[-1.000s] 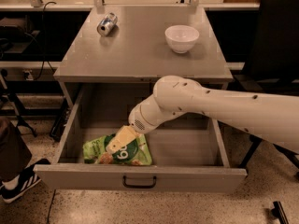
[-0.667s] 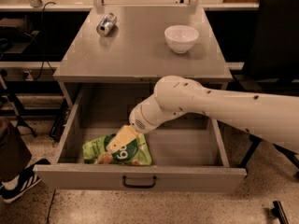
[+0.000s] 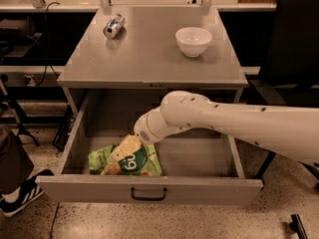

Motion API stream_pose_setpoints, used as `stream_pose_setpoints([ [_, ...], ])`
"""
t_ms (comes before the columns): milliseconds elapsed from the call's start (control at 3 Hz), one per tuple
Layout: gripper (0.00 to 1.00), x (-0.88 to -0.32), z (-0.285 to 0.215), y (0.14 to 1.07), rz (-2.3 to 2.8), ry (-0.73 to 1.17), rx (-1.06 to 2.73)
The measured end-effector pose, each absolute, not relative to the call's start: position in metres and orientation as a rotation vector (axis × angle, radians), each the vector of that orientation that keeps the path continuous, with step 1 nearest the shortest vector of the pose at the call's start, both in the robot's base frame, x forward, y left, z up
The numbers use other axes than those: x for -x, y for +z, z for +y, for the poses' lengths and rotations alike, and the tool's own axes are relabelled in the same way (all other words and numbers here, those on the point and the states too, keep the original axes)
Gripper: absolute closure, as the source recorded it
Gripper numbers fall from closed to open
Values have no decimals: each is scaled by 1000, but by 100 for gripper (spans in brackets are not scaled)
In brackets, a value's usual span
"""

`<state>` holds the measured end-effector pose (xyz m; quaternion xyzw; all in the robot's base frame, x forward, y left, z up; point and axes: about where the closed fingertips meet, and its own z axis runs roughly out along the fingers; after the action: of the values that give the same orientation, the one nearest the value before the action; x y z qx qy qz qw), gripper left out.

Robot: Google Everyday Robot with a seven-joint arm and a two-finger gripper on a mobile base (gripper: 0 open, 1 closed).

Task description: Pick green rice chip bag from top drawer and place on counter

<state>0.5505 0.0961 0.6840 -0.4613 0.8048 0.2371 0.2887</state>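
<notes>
The green rice chip bag (image 3: 130,161) lies flat in the front left of the open top drawer (image 3: 149,189). My gripper (image 3: 124,148) reaches down into the drawer from the right on my white arm and sits right on top of the bag, over its dark-green round label. A pale fingertip (image 3: 122,149) rests against the bag. The grey counter (image 3: 149,49) is above the drawer.
A silver can (image 3: 113,26) lies on its side at the counter's back left. A white bowl (image 3: 193,41) stands at the back right. A black chair (image 3: 294,44) is to the right. A shoe (image 3: 20,195) and dark leg are at the lower left on the floor.
My arm and gripper have barely moved; the gripper stays on the bag. The bag lies in the same spot in the drawer.
</notes>
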Motion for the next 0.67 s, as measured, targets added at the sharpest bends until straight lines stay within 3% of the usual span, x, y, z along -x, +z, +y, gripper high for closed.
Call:
stream_pose_setpoints([
  [667,0,-556,105,652,2152,617,1232],
])
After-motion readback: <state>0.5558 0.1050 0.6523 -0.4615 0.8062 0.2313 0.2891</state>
